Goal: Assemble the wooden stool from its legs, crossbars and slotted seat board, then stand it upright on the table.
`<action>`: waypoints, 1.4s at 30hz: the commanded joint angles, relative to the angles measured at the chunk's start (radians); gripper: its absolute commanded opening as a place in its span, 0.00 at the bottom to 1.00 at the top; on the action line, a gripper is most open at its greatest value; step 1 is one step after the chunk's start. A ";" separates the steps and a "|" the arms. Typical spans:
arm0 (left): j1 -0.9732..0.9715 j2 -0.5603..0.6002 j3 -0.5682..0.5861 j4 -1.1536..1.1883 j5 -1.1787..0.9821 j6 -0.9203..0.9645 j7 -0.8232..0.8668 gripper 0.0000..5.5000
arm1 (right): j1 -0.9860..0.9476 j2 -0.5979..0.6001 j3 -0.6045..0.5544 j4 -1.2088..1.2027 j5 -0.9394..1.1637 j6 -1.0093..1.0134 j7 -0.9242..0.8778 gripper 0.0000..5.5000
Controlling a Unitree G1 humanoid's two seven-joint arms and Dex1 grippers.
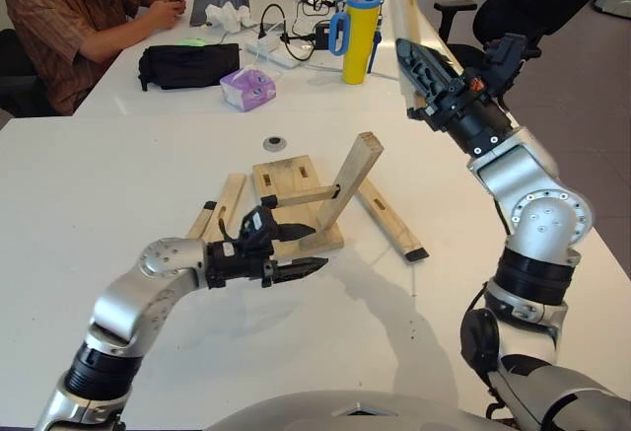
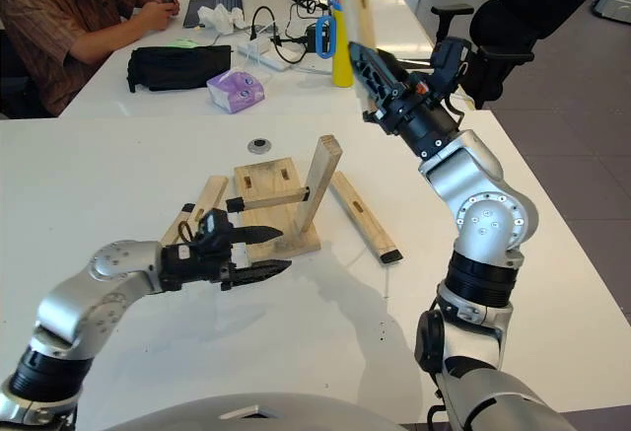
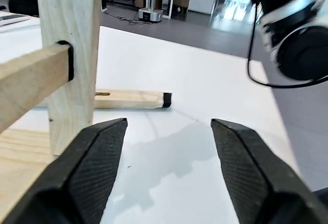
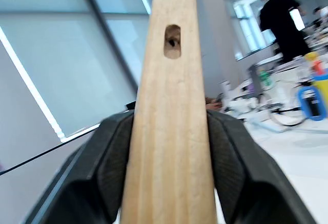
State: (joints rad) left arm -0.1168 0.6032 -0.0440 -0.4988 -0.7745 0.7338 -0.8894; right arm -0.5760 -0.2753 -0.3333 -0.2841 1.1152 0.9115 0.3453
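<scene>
Right gripper [image 1: 422, 74] clamped on pale slotted leg [image 4: 171, 106], raised right of seat board [image 1: 286, 177] | left gripper [image 1: 317, 246] spread at board's near edge | held leg's upper end cut off

Looks like an open office-lab: long white counters [image 1: 99, 179], swivel chair [image 1: 485, 19] far right, tangled cables [image 1: 281, 32], tissue pack [image 1: 246, 88].
</scene>
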 commanded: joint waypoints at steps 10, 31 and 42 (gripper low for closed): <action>-0.229 -0.001 0.267 0.140 -0.575 0.221 0.213 0.84 | 0.180 -0.282 0.083 -0.085 0.382 0.270 0.212 0.37; -0.278 -0.006 0.261 0.206 -0.756 0.288 0.297 0.62 | 0.245 -0.418 0.176 -0.051 0.282 0.260 0.523 0.37; -0.281 0.037 0.238 0.203 -0.730 0.332 0.256 0.37 | 0.261 -0.420 0.203 -0.073 0.232 0.234 0.557 0.37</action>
State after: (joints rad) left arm -0.3889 0.6127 0.2057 -0.2912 -1.5286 1.0507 -0.6321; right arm -0.3231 -0.6867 -0.1395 -0.3322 1.3613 1.1609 0.8871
